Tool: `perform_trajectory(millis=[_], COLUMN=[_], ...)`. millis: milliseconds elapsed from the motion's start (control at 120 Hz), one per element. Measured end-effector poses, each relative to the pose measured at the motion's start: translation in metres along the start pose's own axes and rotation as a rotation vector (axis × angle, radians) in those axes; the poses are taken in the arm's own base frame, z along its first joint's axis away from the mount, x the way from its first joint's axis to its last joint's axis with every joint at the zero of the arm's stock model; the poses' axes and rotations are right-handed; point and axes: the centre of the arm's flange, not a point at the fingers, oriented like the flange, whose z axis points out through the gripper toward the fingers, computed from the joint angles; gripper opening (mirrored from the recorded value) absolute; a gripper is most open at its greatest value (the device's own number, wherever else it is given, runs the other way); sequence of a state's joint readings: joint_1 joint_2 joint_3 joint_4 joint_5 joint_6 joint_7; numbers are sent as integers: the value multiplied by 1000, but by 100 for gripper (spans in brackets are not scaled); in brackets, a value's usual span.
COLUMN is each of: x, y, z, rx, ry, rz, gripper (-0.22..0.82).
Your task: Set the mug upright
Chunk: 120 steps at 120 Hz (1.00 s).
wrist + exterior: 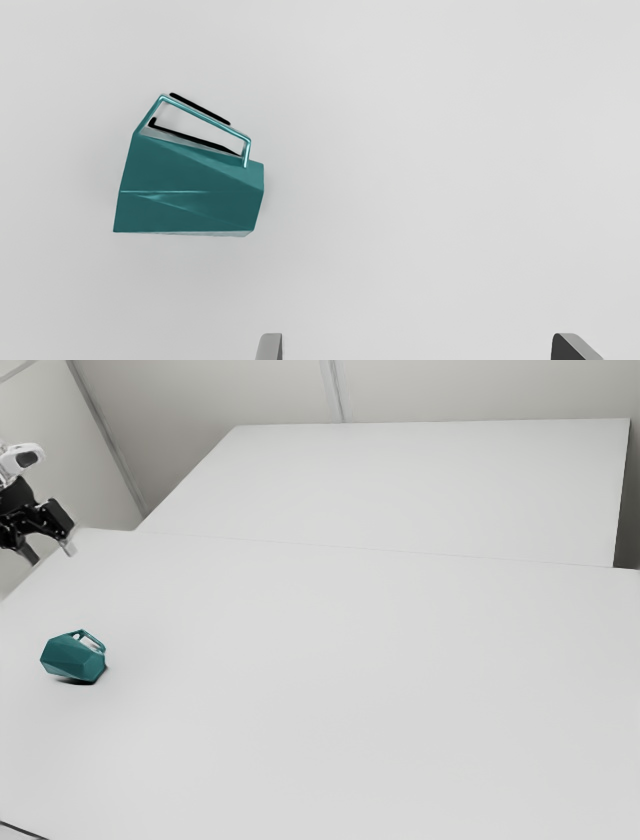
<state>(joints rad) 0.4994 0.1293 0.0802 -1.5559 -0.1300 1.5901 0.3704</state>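
Near the exterior view's left edge, a teal faceted mug lies on its side on the white table, its thin handle toward the table's far side. Above and behind it in that view, the black gripper hangs apart from the mug, near the table's far left corner. The wrist view has the mug lying down with its looped handle out to one side. The fingers of the gripper stand wide apart, with nothing between them.
The white table stretches far toward the exterior view's right. Beyond its far edge stands a large white surface. A dark line crosses the near left corner of the exterior view.
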Motion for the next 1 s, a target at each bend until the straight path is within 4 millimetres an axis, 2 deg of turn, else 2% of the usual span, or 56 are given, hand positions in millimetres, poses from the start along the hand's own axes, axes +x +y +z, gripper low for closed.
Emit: perform_trajectory(millis=[333, 492, 775, 1000], x=[-16, -33, -38, -39], y=[-84, -122, -167, -190], z=[54, 80, 113, 144], rx=[-93, -137, -202, -254], ry=[53, 88, 171, 206], rz=[50, 66, 141, 199], gripper=[58, 58, 58, 58])
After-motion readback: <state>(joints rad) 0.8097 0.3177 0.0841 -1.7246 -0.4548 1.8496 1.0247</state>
